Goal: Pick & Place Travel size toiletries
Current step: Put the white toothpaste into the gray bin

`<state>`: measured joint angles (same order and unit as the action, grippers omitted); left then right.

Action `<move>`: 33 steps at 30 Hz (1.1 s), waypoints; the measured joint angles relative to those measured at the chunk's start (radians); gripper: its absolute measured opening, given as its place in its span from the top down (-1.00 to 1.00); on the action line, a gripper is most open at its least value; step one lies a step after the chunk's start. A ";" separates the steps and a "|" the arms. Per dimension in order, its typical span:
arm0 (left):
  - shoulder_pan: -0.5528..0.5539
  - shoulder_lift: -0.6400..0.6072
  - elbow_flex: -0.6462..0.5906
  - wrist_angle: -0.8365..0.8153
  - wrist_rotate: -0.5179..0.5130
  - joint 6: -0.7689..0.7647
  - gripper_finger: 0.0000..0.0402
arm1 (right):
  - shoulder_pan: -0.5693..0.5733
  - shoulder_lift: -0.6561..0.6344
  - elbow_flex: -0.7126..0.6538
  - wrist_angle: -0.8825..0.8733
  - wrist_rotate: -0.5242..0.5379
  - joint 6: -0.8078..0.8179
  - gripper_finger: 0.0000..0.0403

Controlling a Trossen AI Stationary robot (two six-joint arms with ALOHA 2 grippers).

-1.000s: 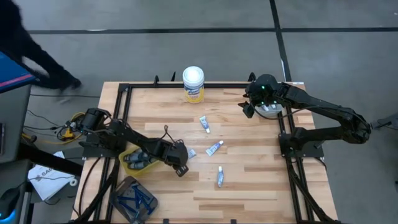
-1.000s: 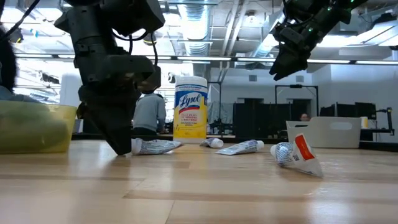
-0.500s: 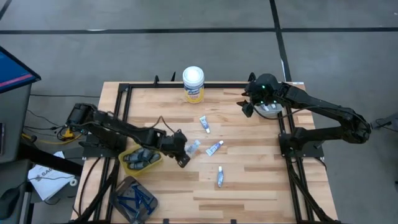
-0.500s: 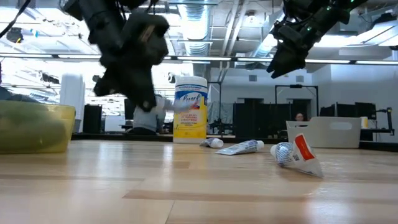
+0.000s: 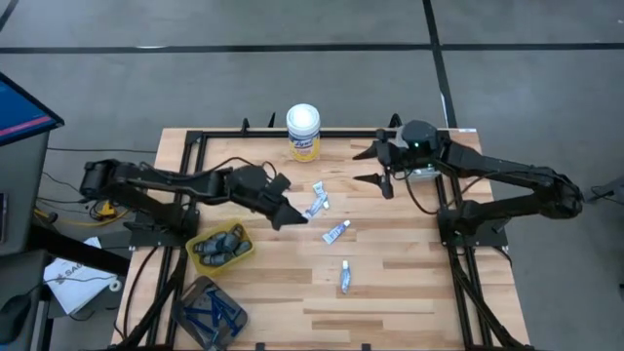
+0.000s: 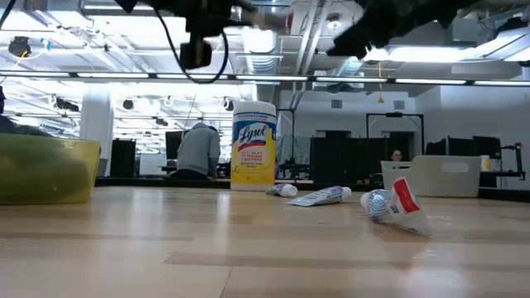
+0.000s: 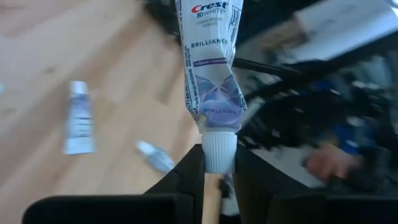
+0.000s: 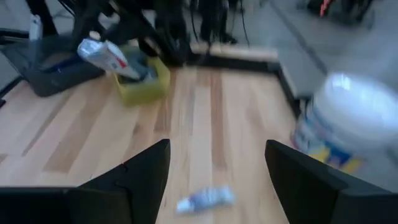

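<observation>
1. The travel size toiletries are lying scattered on the wooden table (image 5: pixel 390 283): nearest the front edge, at about 6 o'clock from the table's middle, a small white tube (image 5: pixel 345 277) is lying alone.
2. Just beyond it, near the middle, we are seeing a second tube (image 5: pixel 336 231) lying at a slant.
3. At 9 o'clock from that one, the left gripper (image 5: pixel 294 214) is hanging above the table, pinching a white toothpaste tube (image 5: pixel 316 204) by its cap, its fingers (image 7: pixel 186 180) narrowed on it.
4. At 8 o'clock, the yellow bin (image 5: pixel 222 248) is holding dark grey sticks; nearer the front, a dark tray (image 5: pixel 207 310) is holding blue sticks.
5. At 12 o'clock, we are seeing the wipes canister (image 5: pixel 303 132) standing upright.
6. At 2 o'clock, the right gripper (image 5: pixel 375 168) is hanging with fingers spread wide, holding nothing.
</observation>
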<state>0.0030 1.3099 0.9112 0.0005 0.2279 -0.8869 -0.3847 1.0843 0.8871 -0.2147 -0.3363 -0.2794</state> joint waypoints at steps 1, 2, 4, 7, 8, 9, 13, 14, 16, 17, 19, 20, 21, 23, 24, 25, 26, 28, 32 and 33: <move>0.008 -0.005 0.000 0.013 0.033 0.000 0.74 | 0.013 0.000 0.000 0.031 0.000 -0.011 -0.27; 0.015 -0.006 0.000 0.030 0.065 0.000 0.73 | 0.026 0.000 0.000 0.058 0.000 -0.016 -0.27; 0.029 -0.006 0.000 0.063 0.124 0.000 0.72 | 0.045 0.000 0.000 0.106 -0.004 -0.019 -0.27; 0.046 -0.003 0.000 0.101 0.181 -0.009 0.72 | 0.066 0.000 0.000 0.146 -0.007 -0.019 -0.27; 0.052 0.000 0.000 0.107 0.188 -0.011 0.72 | 0.073 0.000 0.000 0.151 -0.007 -0.019 -0.27; 0.058 0.001 0.000 0.108 0.190 -0.011 0.72 | 0.079 0.000 0.000 0.151 -0.007 -0.019 -0.27; 0.095 0.000 0.000 0.153 0.190 -0.014 0.72 | 0.104 0.000 0.000 0.152 -0.035 -0.010 -0.27; 0.105 0.000 0.000 0.157 0.191 -0.015 0.72 | 0.111 0.000 0.000 0.156 -0.038 -0.007 -0.27; 0.123 0.001 0.000 0.177 0.207 -0.015 0.72 | 0.126 0.000 0.000 0.172 -0.038 0.001 -0.27; 0.132 0.001 0.000 0.183 0.217 -0.015 0.71 | 0.131 0.000 0.000 0.183 -0.038 0.008 -0.27; 0.140 0.008 0.000 0.186 0.227 -0.017 0.71 | 0.137 0.000 0.000 0.203 -0.038 0.018 -0.27; 0.144 0.011 0.000 0.186 0.235 -0.021 0.71 | 0.137 0.000 0.000 0.208 -0.038 0.022 -0.27; 0.144 0.011 0.000 0.185 0.247 -0.031 0.71 | 0.137 0.000 0.000 0.211 -0.038 0.027 -0.27; 0.144 0.026 0.007 0.213 0.262 -0.035 0.71 | 0.137 0.000 0.000 0.214 -0.038 0.036 -0.27; 0.144 0.033 0.012 0.215 0.273 -0.035 0.71 | 0.137 0.000 0.000 0.217 -0.038 0.041 -0.27; 0.144 0.043 0.016 0.207 0.284 -0.036 0.71 | 0.137 0.000 0.000 0.222 -0.040 0.042 -0.27; 0.144 0.059 0.030 0.219 0.294 -0.035 0.71 | 0.137 0.000 0.000 0.229 -0.044 0.042 -0.27; 0.144 0.086 0.055 0.242 0.315 -0.035 0.71 | 0.137 0.000 0.000 0.236 -0.059 0.045 -0.27; 0.147 0.134 0.088 0.254 0.367 -0.033 0.71 | 0.143 0.000 0.000 0.259 -0.085 0.067 -0.27; 0.147 0.141 0.091 0.249 0.377 -0.033 0.71 | 0.143 0.000 0.000 0.259 -0.093 0.075 -0.27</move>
<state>0.1501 1.4511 1.0022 0.2490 0.6045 -0.9202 -0.2420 1.0843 0.8871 0.0446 -0.4295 -0.2047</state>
